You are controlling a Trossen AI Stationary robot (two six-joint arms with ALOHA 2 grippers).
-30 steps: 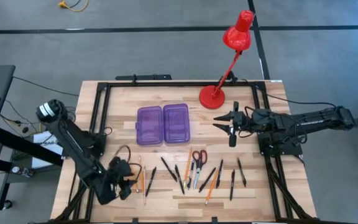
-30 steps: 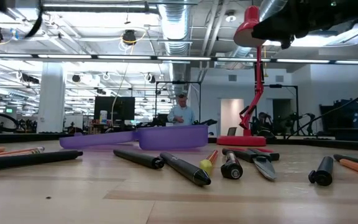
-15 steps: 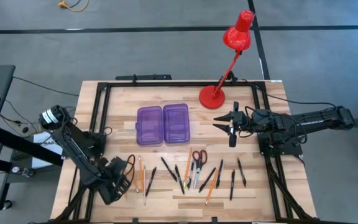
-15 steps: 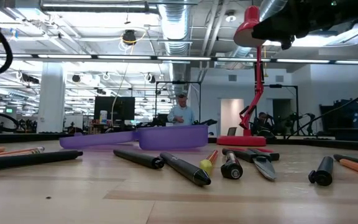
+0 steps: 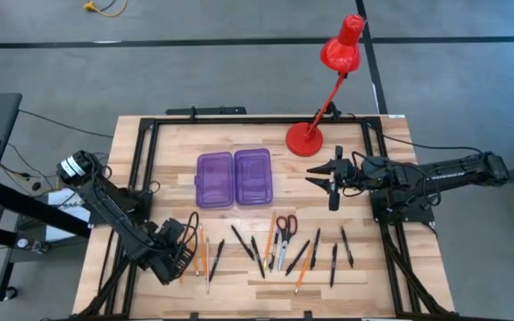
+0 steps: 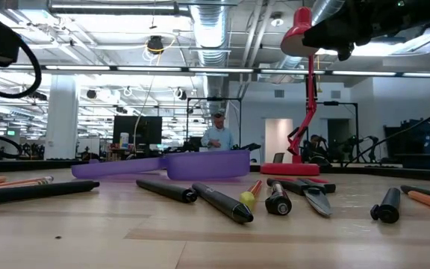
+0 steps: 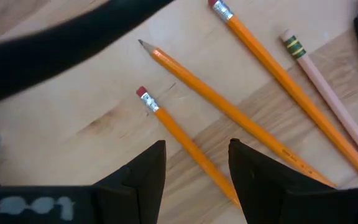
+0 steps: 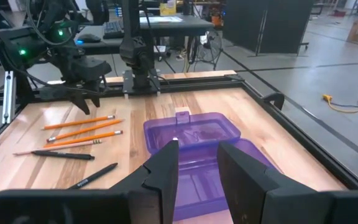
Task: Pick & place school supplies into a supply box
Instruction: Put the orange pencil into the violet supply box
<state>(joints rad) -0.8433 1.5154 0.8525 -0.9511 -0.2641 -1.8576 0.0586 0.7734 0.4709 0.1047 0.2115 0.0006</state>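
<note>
Three orange pencils (image 7: 241, 118) and a pale pencil (image 7: 328, 93) lie flat on the wooden table (image 5: 168, 143) at its near left. My left gripper (image 7: 197, 144) hangs open over them, pointing steeply down, one finger on each side of the nearest pencil (image 7: 166, 121); I see no touch. In the high view that left gripper (image 5: 186, 248) is just left of the pencils (image 5: 201, 251). Dark pens (image 5: 248, 242) and red-handled scissors (image 5: 285, 227) lie in a row to the right. The purple supply box (image 5: 234, 178) lies open at mid-table. My right gripper (image 5: 315, 174) hovers open to its right.
A red desk lamp (image 5: 328, 80) stands on its round base (image 5: 304, 139) at the far right of the table. A black frame (image 5: 239, 120) runs along the table's edges. In the low view a person (image 6: 216, 134) stands in the room behind.
My left gripper has shifted a little to the left, has tipped to point more steeply down and has rolled about its own line. Its fingers have kept the same gap. The pencils, pens, scissors and box lie as before.
</note>
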